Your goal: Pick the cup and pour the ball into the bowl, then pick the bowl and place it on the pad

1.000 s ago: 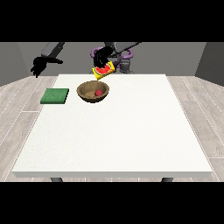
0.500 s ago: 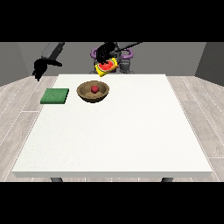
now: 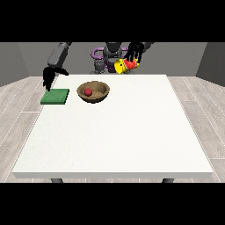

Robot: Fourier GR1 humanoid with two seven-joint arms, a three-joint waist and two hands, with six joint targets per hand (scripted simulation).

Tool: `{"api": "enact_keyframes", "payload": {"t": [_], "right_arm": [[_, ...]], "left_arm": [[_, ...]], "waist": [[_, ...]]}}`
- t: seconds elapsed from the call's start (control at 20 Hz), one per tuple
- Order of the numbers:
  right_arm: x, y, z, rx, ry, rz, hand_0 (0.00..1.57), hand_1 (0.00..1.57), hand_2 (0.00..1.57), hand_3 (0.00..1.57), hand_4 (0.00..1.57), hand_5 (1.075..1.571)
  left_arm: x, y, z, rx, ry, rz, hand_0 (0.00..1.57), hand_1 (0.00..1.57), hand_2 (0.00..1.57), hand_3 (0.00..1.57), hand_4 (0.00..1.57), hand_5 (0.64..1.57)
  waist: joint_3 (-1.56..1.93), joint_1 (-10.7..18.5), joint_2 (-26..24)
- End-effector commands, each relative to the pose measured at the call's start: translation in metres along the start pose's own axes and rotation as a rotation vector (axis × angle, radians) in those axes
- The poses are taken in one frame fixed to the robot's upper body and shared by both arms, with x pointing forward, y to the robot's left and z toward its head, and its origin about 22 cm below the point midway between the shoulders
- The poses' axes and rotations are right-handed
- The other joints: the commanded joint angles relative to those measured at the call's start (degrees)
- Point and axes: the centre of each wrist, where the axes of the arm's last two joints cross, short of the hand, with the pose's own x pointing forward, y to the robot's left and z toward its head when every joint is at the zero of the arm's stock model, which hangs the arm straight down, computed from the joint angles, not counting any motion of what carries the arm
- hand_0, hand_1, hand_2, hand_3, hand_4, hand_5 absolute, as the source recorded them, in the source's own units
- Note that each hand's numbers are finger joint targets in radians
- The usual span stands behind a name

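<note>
Ball: (image 3: 88,92) red, lay inside the bowl, towards its left side.
Bowl: (image 3: 93,92) brown, stood on the table at about 11 o'clock from the table's middle, touched by neither hand.
Pad: (image 3: 55,96) green, lay flat on the table just beside the bowl, at the bowl's 9 o'clock, a narrow strip of white between them.
Cup: (image 3: 124,67) yellow with a red picture on its outer side, was held above the table's far edge, tilted so that its mouth faced left; it sat at about 1 o'clock from the bowl and well apart from it.
Hand at the view's right: (image 3: 136,52) black, hung over the cup at the cup's 1 o'clock, with its fingers (image 3: 131,59) curled down round the cup and holding it.
Hand at the view's left: (image 3: 49,75) black, hovered just above the pad's far edge, at the pad's 11 o'clock, and held nothing; its fingers pointed downward, relaxed and not curled. The bowl lay at this hand's 4 o'clock, near but apart.
Table: (image 3: 132,140) white; the ball, bowl and pad all sat in its far left quarter.
</note>
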Motion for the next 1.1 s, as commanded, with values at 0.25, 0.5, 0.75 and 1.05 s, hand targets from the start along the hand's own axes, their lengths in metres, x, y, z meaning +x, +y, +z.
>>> {"api": "enact_keyframes", "payload": {"t": [0.25, 0.5, 0.75, 1.05], "right_arm": [[0.007, 0.037, -0.02, 0.017, -0.083, -0.074, 0.0, 0.0, 0.0, 0.0, 0.31, 1.569], [0.01, 0.072, -0.03, 0.085, -0.085, -0.09, 0.0, 0.0, 0.0, 0.0, 0.4, 1.569], [-0.009, 0.114, -0.021, 0.178, -0.012, -0.065, 0.0, 0.0, 0.0, 0.0, 0.23, 1.549], [-0.028, 0.087, -0.007, 0.164, 0.062, -0.045, 0.0, 0.0, 0.0, 0.0, 0.0, 1.544]], "left_arm": [[-0.054, 0.01, 0.008, 0.127, 0.152, 0.632, 1.08, 1.08, 1.09, 0.91, 0.82, 1.549], [-0.064, -0.006, 0.021, 0.206, 0.209, 0.89, 0.0, 0.0, 0.0, 0.0, 0.8, 1.554], [-0.097, -0.046, 0.06, 0.166, 0.273, 1.004, 0.0, 0.0, 0.0, 0.0, 0.0, 1.516], [-0.081, -0.031, 0.039, 0.107, 0.283, 1.037, 0.0, 0.0, 0.0, 0.0, 0.0, 1.531]], "waist": [[-0.05, 0.79, 9.98], [0.01, -2.44, 11.97], [0.1, -6.85, 9.83], [0.23, -6.91, 6.19]]}}
